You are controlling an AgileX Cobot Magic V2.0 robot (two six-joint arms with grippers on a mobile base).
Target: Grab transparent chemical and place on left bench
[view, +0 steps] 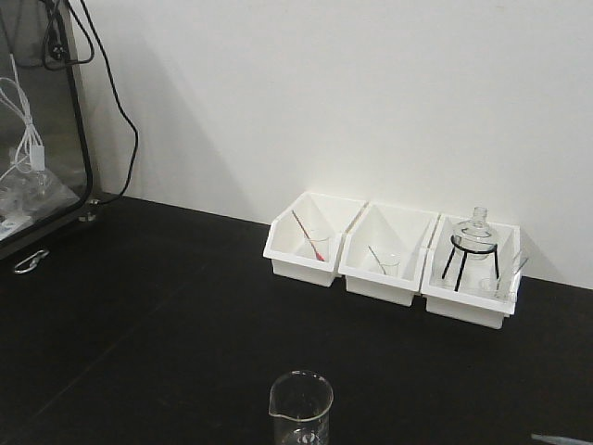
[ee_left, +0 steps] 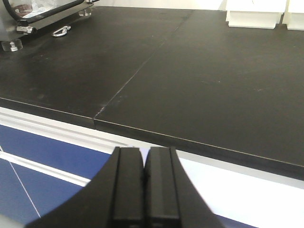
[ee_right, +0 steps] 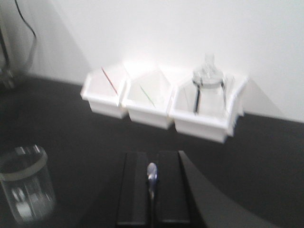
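My right gripper is shut on the transparent chemical, a small clear pipette. Its rounded end shows between the two black fingers. The gripper hangs above the black worktop, in front of the three white bins and to the right of a clear glass beaker. My left gripper is shut and empty. It sits low, in front of the front edge of the left bench, with blue drawer fronts below. The bench also fills the front view. Neither gripper body shows in the front view.
Three white bins stand by the wall. The left bin holds a red-tipped dropper. The middle bin holds a small cup with a dropper. The right bin holds a glass burner on a black tripod. The glass beaker stands near the front. A metal-framed box with cables is at the far left.
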